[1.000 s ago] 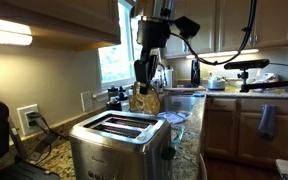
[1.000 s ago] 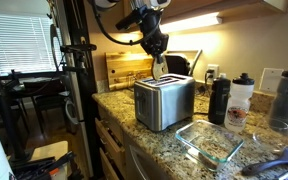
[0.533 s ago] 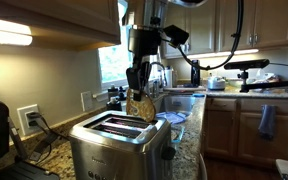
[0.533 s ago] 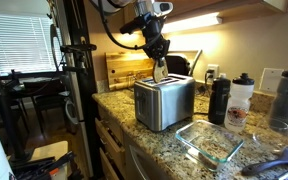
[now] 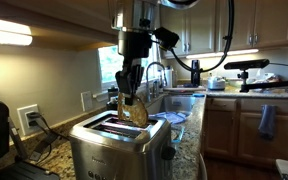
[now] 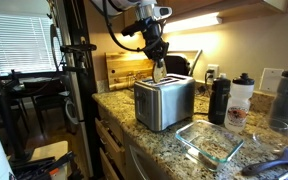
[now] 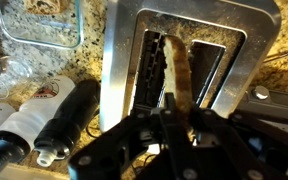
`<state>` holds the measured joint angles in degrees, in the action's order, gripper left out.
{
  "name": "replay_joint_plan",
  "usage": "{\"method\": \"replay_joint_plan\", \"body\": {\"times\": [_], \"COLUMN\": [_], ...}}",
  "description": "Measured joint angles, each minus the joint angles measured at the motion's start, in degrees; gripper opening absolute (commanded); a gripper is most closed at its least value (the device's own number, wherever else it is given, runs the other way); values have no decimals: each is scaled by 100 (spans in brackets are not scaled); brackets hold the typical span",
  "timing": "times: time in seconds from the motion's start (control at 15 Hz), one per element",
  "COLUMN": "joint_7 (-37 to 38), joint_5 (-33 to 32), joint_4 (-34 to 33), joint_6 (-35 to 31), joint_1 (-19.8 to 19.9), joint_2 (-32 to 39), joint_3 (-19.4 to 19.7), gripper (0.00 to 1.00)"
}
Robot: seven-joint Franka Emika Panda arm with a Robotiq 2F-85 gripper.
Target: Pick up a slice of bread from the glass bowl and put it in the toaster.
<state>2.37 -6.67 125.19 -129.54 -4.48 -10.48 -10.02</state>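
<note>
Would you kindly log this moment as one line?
stage: insertion | hand: shut on slice of bread | slice: upright at toaster slot

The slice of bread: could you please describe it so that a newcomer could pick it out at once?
Find the steel toaster on the granite counter. Just above its slots the gripper holds the slice of bread upright. Unlike the steel and black around it, it is tan with a darker crust.

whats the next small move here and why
Probably ease the gripper over a slot and down a little, then release. It holds the slice of bread upright right at the toaster top, and the wrist view shows the slice over the divider between the slots, not yet dropped in.
</note>
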Motion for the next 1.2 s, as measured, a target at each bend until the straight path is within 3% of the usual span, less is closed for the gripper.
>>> {"method": "replay_joint_plan", "body": {"times": [1.2], "joint_7": [533], "joint_5": [-509], "joint_4": [-26], "joint_6": [3], "joint_1": [2], "joint_2": [100], "joint_3": [3], "gripper": [7]}}
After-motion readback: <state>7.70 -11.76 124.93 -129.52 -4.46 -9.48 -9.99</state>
